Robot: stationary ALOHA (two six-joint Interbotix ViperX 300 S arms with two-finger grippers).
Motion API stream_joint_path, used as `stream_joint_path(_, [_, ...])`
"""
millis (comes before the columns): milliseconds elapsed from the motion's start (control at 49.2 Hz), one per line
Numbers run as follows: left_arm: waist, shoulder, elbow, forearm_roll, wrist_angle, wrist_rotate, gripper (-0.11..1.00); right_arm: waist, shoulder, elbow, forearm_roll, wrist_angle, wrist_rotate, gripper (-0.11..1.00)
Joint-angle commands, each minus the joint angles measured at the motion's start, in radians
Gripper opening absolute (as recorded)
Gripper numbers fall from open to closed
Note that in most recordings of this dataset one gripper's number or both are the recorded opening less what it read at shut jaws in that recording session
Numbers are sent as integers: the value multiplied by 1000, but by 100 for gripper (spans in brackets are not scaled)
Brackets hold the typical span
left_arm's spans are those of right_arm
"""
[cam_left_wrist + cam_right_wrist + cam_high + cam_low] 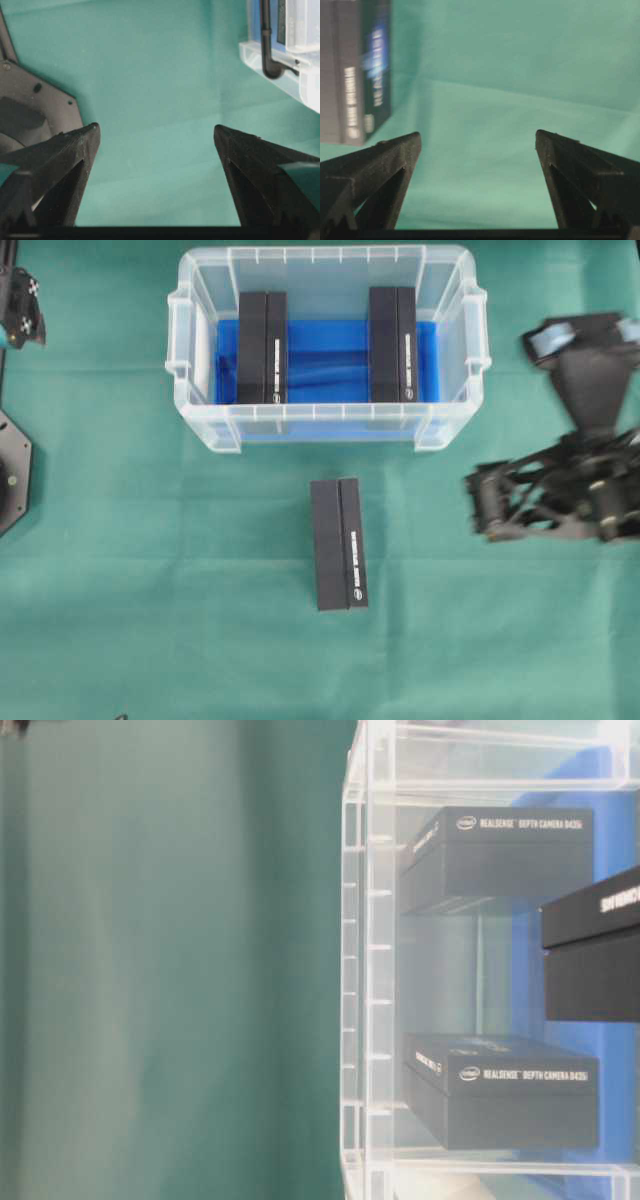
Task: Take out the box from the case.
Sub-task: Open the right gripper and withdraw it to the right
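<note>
Green cloth (150, 620) covers the whole table, and you've got the case (200, 420) up top centre in the overhead view w/ two black boxes standing on its blue lining: one left (262, 348), one right (392, 344). A third box (338, 544) lies flat on the cloth just below the case, apart from its wall. Only the overhead gives you all three whole.

Table-level view adds the box lettering, unreadable from above; it looks through the clear case wall.

Right gripper (477, 145): fingers spread wide, nothing between them, hanging over bare cloth w/ the outside box at upper left of its wrist view. Overhead shows that arm blurred at the right edge.

Left gripper (156, 137): also wide apart, holding nothing; its wrist view catches a case corner upper right.
</note>
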Motion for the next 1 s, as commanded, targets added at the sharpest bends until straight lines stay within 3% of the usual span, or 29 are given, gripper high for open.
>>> stream_joint_path(0, [-9,-3,-11,-2,-5,-3,96,9,-80,44,-2,-3,0,94])
stream_joint_path(224, [-14,-8,-9,-2,-5,-5,96,14,-189,126,-2,31,-2,94])
stream_joint_path(570, [-14,0,-12,-2,-5,-5,96,-34,-183,146,-9,17,-44,94])
stream_joint_path(732, [-14,2,-12,-2,-5,-6,96,-135,-201,178,-9,-18,-133,94])
stream_joint_path(976, [-14,2,-12,-2,-5,-8,96,-339,-222,199,-8,-72,-327,94])
